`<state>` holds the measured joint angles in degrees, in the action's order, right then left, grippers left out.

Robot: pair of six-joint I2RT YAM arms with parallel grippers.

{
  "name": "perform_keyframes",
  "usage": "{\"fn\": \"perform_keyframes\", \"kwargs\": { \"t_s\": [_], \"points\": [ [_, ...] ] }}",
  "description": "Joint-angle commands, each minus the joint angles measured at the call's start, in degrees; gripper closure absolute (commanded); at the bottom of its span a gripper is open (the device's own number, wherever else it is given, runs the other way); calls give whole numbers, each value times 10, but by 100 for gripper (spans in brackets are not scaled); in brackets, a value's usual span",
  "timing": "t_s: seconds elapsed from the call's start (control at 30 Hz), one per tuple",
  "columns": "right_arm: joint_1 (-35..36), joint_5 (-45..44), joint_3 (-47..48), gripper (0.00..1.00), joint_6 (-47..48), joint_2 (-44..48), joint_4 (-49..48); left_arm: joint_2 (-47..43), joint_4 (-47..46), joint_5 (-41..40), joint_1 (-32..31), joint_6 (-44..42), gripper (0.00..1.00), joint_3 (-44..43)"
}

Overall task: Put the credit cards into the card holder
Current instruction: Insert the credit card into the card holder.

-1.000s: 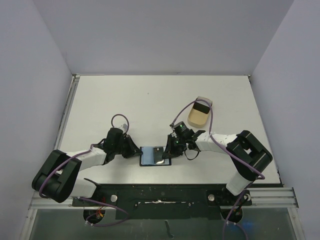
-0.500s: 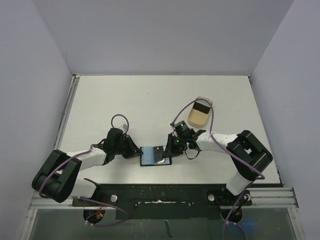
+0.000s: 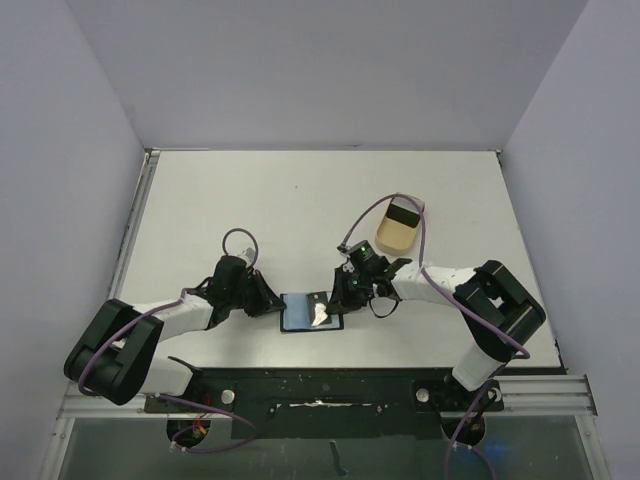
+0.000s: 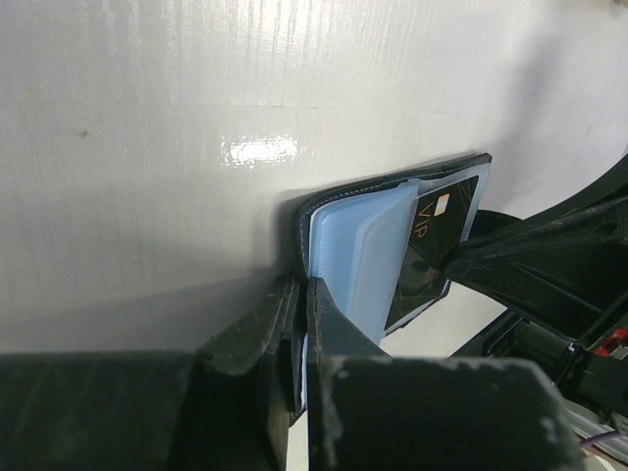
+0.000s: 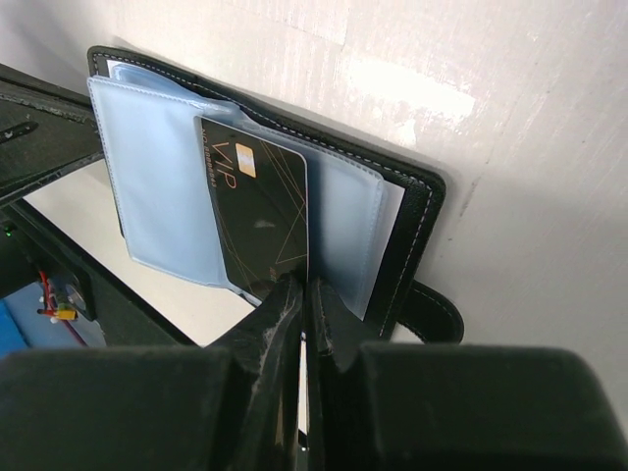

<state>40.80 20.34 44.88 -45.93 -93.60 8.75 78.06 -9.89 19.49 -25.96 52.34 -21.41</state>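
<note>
Top external view, starting from the near edge: the two arms reach inward from their bases and meet at the card holder (image 3: 300,313). It lies open on the white table (image 3: 250,200), close to the near edge and about midway between the bases. The left gripper (image 3: 270,304) comes at it from the left and the right gripper (image 3: 338,303) from the right, so the holder sits between them with both touching it.

Up close on the left wrist camera, the left jaws are squeezed together on the holder's near edge. They pinch the black cover and a bluish-grey inner panel (image 4: 358,245), with no gap showing between them.

On the right wrist camera, the right jaws are pressed tight on the lower edge of a dark credit card (image 5: 260,211) that has thin gold lines and "VIP" lettering. The card lies flat against the holder's pale blue panels. From the left wrist side one panel overlaps part of it, so it is at least partly tucked between them. How deep it sits I cannot tell. A short snap-strap tab (image 5: 432,312) sticks out from the black cover beside the right fingers.

Farther back, beyond the right gripper and well apart from the holder, sits a beige oval tray (image 3: 392,240). What looks like another dark card (image 3: 404,214) lies across its far end. A purple cable (image 3: 362,218) arcs from the right wrist past the tray.
</note>
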Motion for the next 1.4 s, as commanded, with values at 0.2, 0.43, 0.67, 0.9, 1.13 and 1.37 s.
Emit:
{"fn": "perform_keyframes", "kwargs": {
  "t_s": [0.2, 0.43, 0.67, 0.9, 1.13, 1.37],
  "points": [
    [0, -32, 23, 100, 33, 0, 16, 7, 16, -16, -6, -7, 100, -13],
    [14, -33, -18, 100, -45, -8, -64, 2, -2, -12, -7, 13, 100, 2],
    [26, -37, -30, 100, -77, -6, -93, 4, -19, -11, -7, 29, 100, 16],
    [37, -44, -19, 98, -82, -12, -84, 6, -48, -8, -8, 54, 100, 33],
    [38, -62, -5, 74, -70, -2, -49, 11, -49, -10, -8, 53, 100, 31],
    [44, -63, 22, 69, -49, -9, -33, 8, -50, -10, -8, 53, 100, 29]
  ]
}}
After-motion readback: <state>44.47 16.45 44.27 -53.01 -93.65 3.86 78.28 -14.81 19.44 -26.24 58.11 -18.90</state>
